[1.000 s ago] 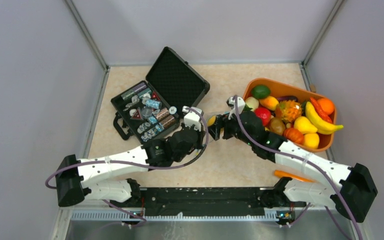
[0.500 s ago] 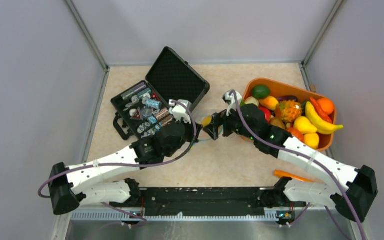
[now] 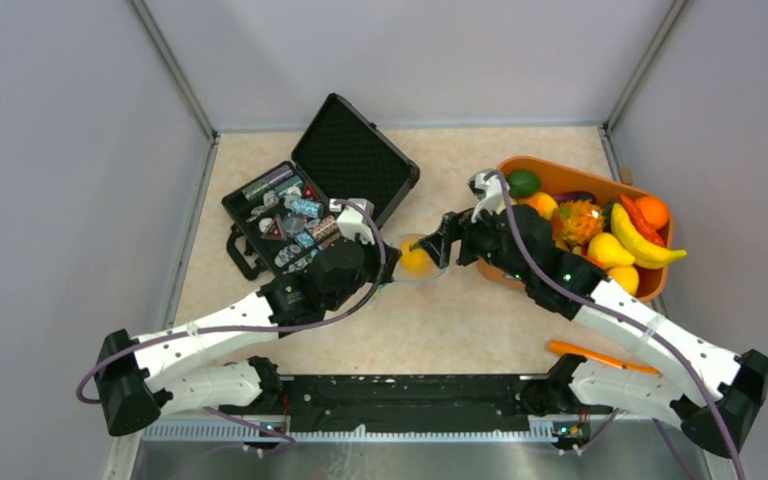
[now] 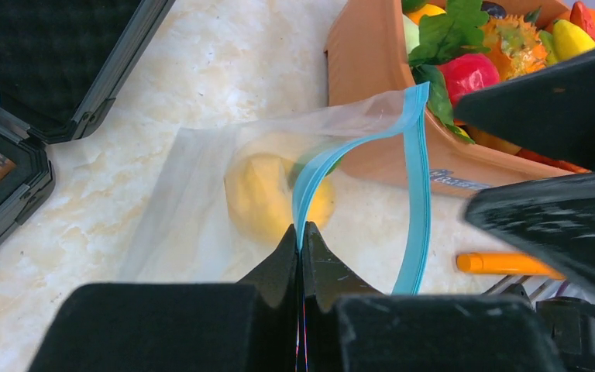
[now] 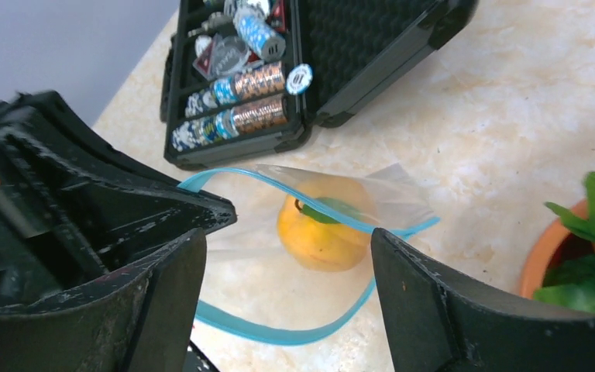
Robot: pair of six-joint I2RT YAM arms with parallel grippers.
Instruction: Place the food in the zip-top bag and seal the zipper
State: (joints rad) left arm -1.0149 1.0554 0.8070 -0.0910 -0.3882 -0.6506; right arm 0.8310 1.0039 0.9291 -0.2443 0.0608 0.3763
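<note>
The zip-top bag (image 4: 186,201) hangs from my left gripper above the table between both arms, its mouth held wide. My left gripper (image 4: 300,231) is shut on the near lip of the teal zipper (image 4: 417,178). One piece of food, a yellow fruit with a green leaf (image 5: 321,232), rests inside the bag (image 3: 428,277). My right gripper (image 5: 287,287) hovers open just above the bag mouth with nothing between its fingers. In the top view it (image 3: 442,243) is to the right of the yellow fruit (image 3: 415,262), and the left gripper (image 3: 380,268) is to its left.
An orange basket (image 3: 580,172) at the right holds several more toy fruits, among them a banana (image 3: 645,245). An open black case (image 3: 355,160) of small wrapped items sits at the back left. An orange stick (image 3: 588,352) lies near the right arm's base.
The right gripper let the yellow fruit go into the bag and moved up. The left gripper stayed shut on the zipper, shifting slightly left.
</note>
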